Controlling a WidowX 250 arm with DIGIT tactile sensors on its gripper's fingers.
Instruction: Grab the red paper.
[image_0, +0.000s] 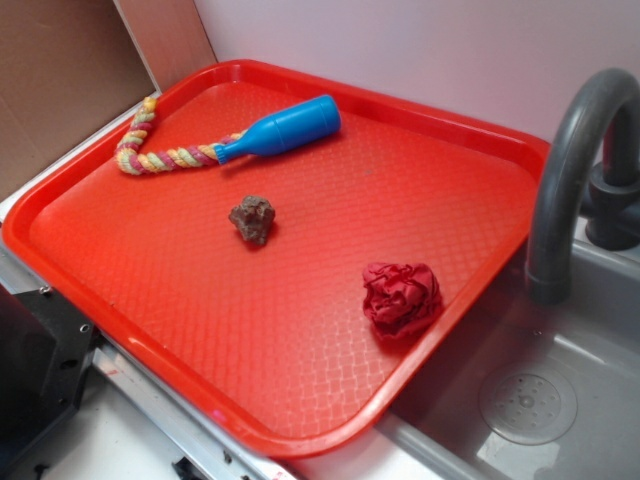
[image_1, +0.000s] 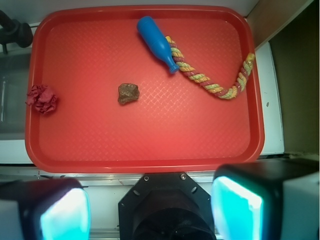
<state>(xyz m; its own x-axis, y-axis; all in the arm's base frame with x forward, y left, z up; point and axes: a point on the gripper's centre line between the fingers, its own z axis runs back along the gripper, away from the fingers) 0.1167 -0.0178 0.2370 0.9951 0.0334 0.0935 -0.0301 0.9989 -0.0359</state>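
The red paper (image_0: 402, 298) is a crumpled crimson wad lying on the orange-red tray (image_0: 150, 290), close to the tray's right rim beside the sink. The wrist view shows the same red paper (image_1: 42, 98) at the tray's (image_1: 150, 145) left edge. My gripper (image_1: 150, 210) hangs high above the tray's near rim, well away from the paper. Its two cyan-padded fingers (image_1: 65, 215) stand wide apart with nothing between them. The gripper is out of the exterior view.
A small brown wad (image_0: 252, 218) lies mid-tray. A blue bottle-shaped toy (image_0: 285, 128) with a braided rope (image_0: 150, 150) rests at the tray's far side. A grey faucet (image_0: 570, 160) and sink (image_0: 530, 400) stand right of the tray. A brown wall panel (image_0: 60, 80) is at the back left.
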